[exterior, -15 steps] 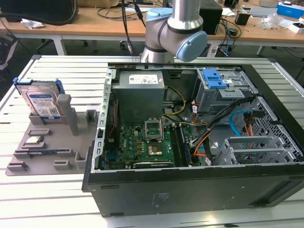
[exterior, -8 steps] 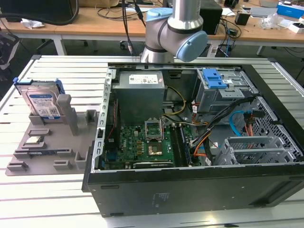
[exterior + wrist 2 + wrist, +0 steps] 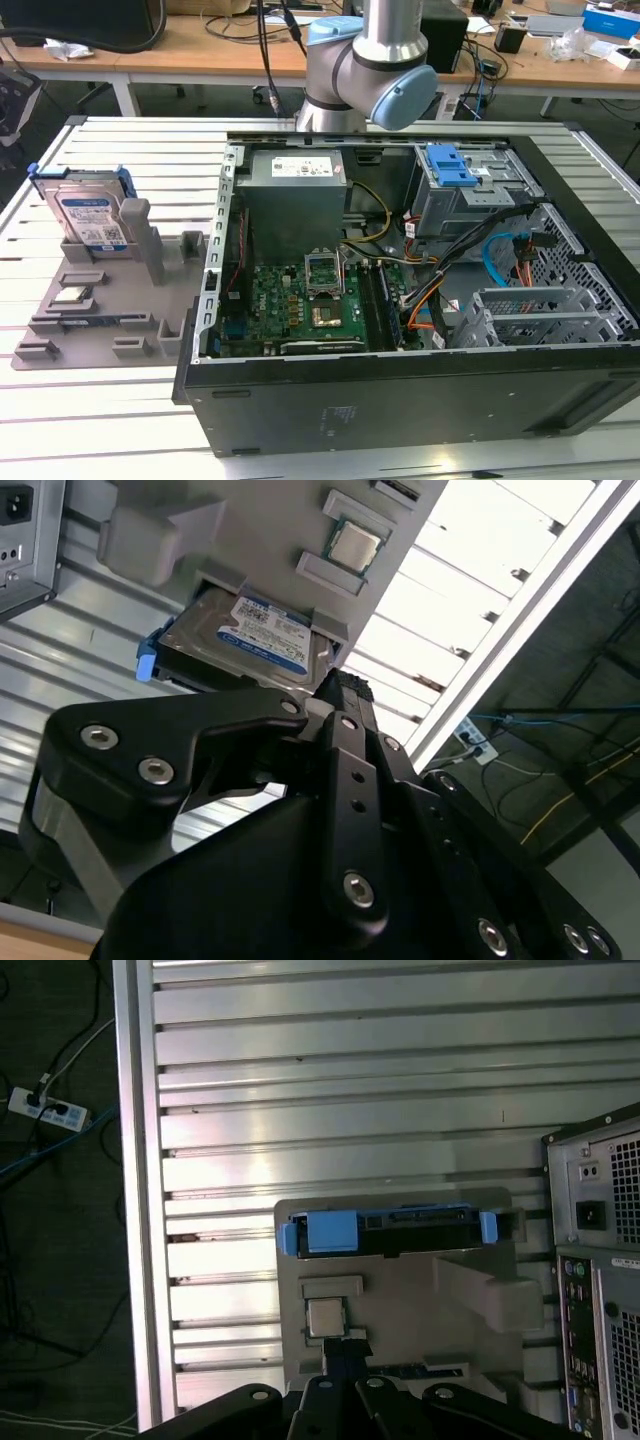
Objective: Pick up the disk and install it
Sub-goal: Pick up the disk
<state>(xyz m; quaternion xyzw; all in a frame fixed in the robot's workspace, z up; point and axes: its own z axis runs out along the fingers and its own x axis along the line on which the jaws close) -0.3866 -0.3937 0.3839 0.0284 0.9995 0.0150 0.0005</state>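
disk (image 3: 88, 215) upright in grey holder (image 3: 105, 312) slot, top edge unobstructed | fingers (image 3: 338, 1356) pressed together, empty, apart from disk

Grey arm (image 3: 385, 40) with blue joint caps, black gripper (image 3: 346, 1350) closed, holding nothing

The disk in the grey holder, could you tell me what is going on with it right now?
Nothing has hold of the disk yet. It stands on edge in the grey holder, on the slatted table to the exterior view's left of the open computer case. The robot arm rises behind the case, and in the second wrist view its gripper points toward the disk but is apart from it. The disk is neither picked up nor installed.
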